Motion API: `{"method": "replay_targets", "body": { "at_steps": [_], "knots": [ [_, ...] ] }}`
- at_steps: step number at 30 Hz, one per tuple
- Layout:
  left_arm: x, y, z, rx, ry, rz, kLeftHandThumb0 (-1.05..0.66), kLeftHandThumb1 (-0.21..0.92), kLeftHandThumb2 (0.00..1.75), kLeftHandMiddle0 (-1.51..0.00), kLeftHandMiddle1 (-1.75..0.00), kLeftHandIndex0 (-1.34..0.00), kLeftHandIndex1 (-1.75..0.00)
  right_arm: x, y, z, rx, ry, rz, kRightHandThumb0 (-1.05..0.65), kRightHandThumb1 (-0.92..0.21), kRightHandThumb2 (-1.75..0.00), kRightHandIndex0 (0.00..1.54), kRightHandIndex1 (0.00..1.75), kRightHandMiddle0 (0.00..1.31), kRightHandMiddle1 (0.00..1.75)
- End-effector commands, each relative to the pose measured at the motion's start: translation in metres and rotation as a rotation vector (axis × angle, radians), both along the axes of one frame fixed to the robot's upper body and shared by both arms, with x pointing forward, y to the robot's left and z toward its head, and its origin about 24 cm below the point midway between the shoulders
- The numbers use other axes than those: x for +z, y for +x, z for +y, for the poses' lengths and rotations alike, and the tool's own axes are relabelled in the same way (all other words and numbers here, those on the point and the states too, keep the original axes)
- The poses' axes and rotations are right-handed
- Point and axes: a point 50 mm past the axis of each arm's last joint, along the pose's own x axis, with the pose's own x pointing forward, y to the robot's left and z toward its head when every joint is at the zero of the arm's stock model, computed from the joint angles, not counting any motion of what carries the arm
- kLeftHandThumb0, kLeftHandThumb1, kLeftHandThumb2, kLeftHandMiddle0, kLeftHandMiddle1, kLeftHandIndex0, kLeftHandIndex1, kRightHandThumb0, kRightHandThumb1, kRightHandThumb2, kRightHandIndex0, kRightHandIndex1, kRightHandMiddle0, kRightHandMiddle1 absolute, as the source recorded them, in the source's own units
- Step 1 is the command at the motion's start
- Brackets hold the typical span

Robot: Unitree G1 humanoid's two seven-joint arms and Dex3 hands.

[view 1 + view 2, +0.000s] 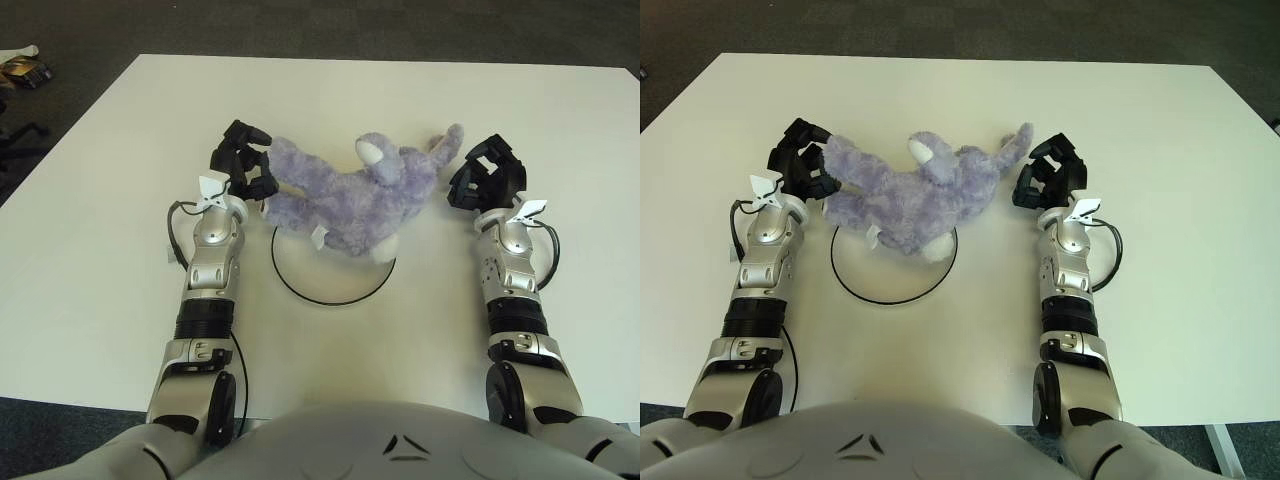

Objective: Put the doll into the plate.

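Note:
The purple plush doll (355, 195) lies stretched across the far half of the white plate (335, 285), which has a thin black rim. Its body and white paw overlap the plate, and its head and one arm reach right beyond it. My left hand (245, 162) is at the doll's left end, with its black fingers curled around the doll's leg. My right hand (487, 175) is just right of the doll's raised arm. Its fingers are loosely curled and a small gap separates them from the plush.
The white table (330, 90) stretches all around the plate. Its far edge borders dark carpet. A small dark object (25, 70) lies on the floor at the far left.

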Motion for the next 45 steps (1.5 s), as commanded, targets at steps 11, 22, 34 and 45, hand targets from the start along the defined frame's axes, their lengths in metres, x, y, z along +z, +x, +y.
{"method": "replay_targets", "body": {
  "at_steps": [11, 22, 34, 45],
  "knots": [
    [-0.005, -0.004, 0.0, 0.014, 0.009, 0.005, -0.01, 0.3, 1.34, -0.51, -1.75, -0.5, -1.75, -0.005, -0.006, -0.002, -0.011, 0.005, 0.041, -0.01, -0.04, -1.64, 0.82, 1.75, 0.6, 1.73],
    [-0.01, -0.006, 0.003, 0.048, 0.003, 0.017, -0.01, 0.31, 1.34, -0.51, -1.75, -0.49, -1.75, -0.008, -0.007, -0.001, 0.024, 0.012, 0.046, -0.01, -0.07, -1.6, 0.8, 1.75, 0.57, 1.72],
    [-0.014, -0.008, 0.005, 0.104, -0.031, 0.031, -0.01, 0.31, 1.33, -0.5, -1.75, -0.49, -1.75, -0.009, -0.009, -0.001, 0.036, -0.004, 0.059, -0.01, -0.07, -1.61, 0.8, 1.75, 0.58, 1.72],
    [-0.024, -0.01, 0.01, 0.161, -0.053, 0.057, -0.01, 0.3, 1.34, -0.51, -1.75, -0.5, -1.75, -0.012, -0.009, 0.001, 0.062, -0.01, 0.079, -0.01, -0.07, -1.61, 0.79, 1.75, 0.57, 1.74]
  ]
}}
